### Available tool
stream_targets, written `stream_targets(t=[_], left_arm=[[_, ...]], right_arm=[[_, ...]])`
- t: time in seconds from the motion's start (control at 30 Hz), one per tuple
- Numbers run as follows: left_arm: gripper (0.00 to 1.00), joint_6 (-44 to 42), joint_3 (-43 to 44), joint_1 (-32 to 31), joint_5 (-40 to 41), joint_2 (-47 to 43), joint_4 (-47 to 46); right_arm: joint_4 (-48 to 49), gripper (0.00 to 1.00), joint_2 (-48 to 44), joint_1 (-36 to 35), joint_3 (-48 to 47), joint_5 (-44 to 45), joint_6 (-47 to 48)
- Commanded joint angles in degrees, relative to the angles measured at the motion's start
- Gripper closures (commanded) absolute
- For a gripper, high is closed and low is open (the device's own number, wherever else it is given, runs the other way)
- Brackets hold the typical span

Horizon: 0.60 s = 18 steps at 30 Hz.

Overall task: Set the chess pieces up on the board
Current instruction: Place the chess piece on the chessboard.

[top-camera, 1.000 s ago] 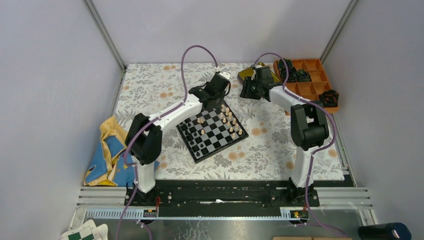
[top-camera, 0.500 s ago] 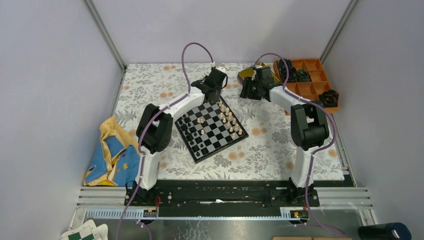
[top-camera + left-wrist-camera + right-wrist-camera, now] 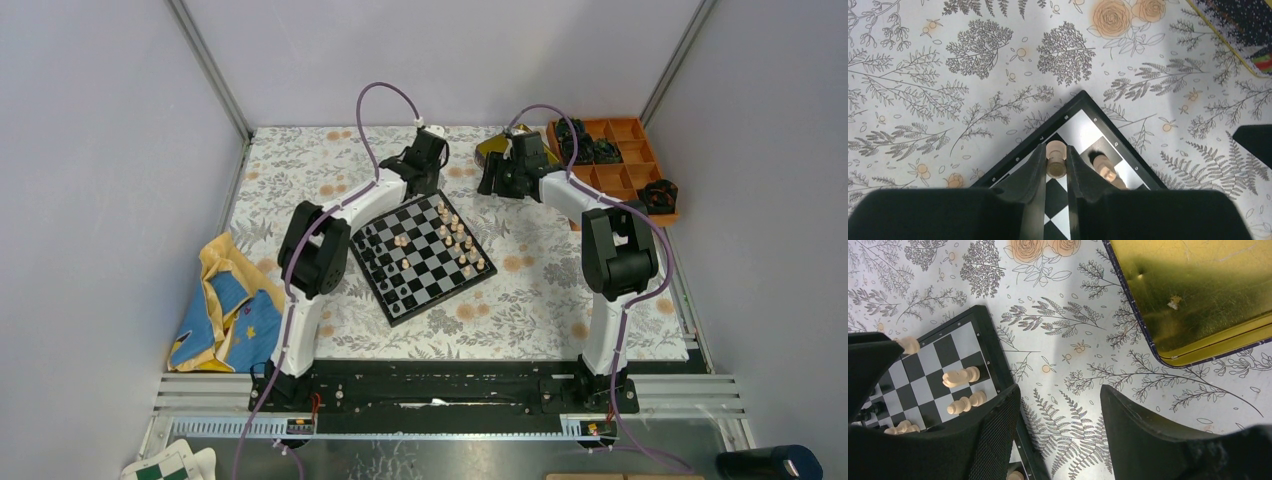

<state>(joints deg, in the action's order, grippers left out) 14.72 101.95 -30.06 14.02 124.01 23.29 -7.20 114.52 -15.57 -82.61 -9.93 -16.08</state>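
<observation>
Your left pincer (image 3: 1055,148) is nipped shut on a tan piece (image 3: 1056,162), one finger on each flank and the head showing between the tips; it hangs at the far corner of the board (image 3: 1079,99), over the squares just inside the rim; whether the base touches, I cannot tell. The board lies cornerwise on the cloth (image 3: 300,170), with more tan pieces (image 3: 462,242) ranked along its far-right edge; one neighbour (image 3: 1104,167) stands just beside your right-hand finger. I judge the step to be seating this piece on its square; line it up over the middle of a single square before you lower, since a tiny base set on a line will look wrong; come down straight, not slanting; part the fingers only a little, because a wide release would likely knock the neighbour; then rise straight up before swinging away. Your right pincer (image 3: 1060,395) stands wide and empty over the cloth, between the board's edge and the tin (image 3: 1198,295); leave it there, clear of the corner.
</observation>
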Motion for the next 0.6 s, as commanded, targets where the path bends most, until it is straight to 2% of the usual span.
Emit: stream_targets(t=[0.0, 0.13, 0.23, 0.27, 0.3, 0.57], left_arm=[[1.0, 1.5, 3.0, 0.9, -2.1, 1.9, -3.9], [1.0, 1.7, 4.2, 0.9, -3.5, 3.4, -3.9], [1.0, 1.7, 4.6, 0.9, -3.8, 3.8, -4.0], [1.0, 1.6, 4.6, 0.9, -3.8, 3.9, -3.9], [1.0, 1.6, 4.7, 0.9, -3.9, 3.9, -3.9], [1.0, 2.0, 4.0, 0.9, -4.9, 4.2, -3.9]], right_arm=[[-0.1, 0.32, -0.9, 0.5, -3.3, 0.8, 1.0], [-0.3, 0.22, -0.3, 0.5, -4.1, 0.8, 1.0], [-0.3, 0.2, 0.2, 0.5, -4.5, 0.7, 1.0], [-0.3, 0.06, 0.4, 0.5, -4.7, 0.6, 1.1], [-0.3, 0.01, 0.6, 0.5, -4.9, 0.5, 1.0], [0.2, 0.0, 1.3, 0.6, -5.4, 0.5, 0.8]])
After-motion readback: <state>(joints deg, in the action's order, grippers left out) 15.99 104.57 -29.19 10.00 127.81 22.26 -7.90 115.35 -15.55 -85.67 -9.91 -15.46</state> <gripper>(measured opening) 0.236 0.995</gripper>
